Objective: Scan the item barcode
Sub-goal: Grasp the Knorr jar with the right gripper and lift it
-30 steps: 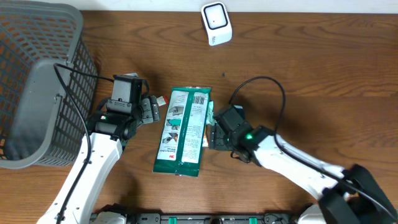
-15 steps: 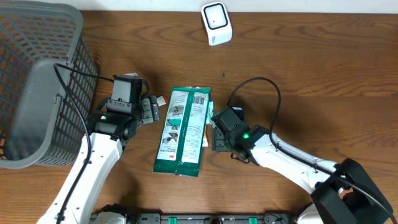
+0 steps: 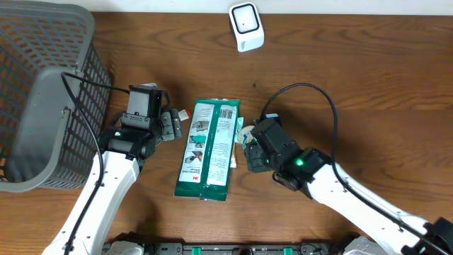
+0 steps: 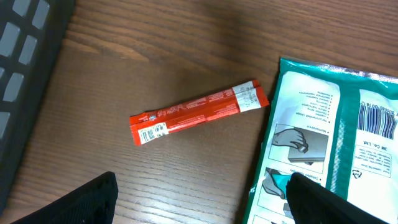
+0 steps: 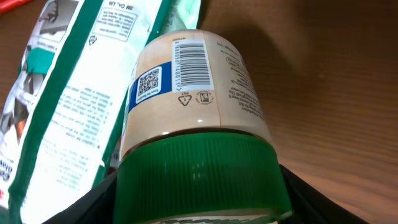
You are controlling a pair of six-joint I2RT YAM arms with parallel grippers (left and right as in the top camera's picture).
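A beige jar (image 5: 186, 93) with a green ribbed lid (image 5: 196, 174) is held up off the table beside a green-and-white packet (image 5: 68, 93); its barcode (image 5: 191, 56) faces up. My right gripper (image 5: 198, 186) is shut on the jar, one finger pressed against each side of the lid. From above, the right gripper (image 3: 249, 150) sits at the packet's (image 3: 209, 149) right edge, and only a sliver of the jar (image 3: 245, 134) shows. My left gripper (image 3: 170, 124) stands open left of the packet, with nothing between its fingers (image 4: 93, 199). A white scanner (image 3: 245, 27) stands at the far edge.
A red stick sachet (image 4: 199, 112) lies on the wood ahead of the left gripper. A grey mesh basket (image 3: 42, 92) fills the left side. The packet (image 4: 336, 137) shows its own barcode (image 4: 379, 121). A black cable loops above the right arm (image 3: 311, 92).
The right jaws have narrowed onto the jar's lid. The right arm has lifted its gripper a little. The left arm and the packet have not moved.
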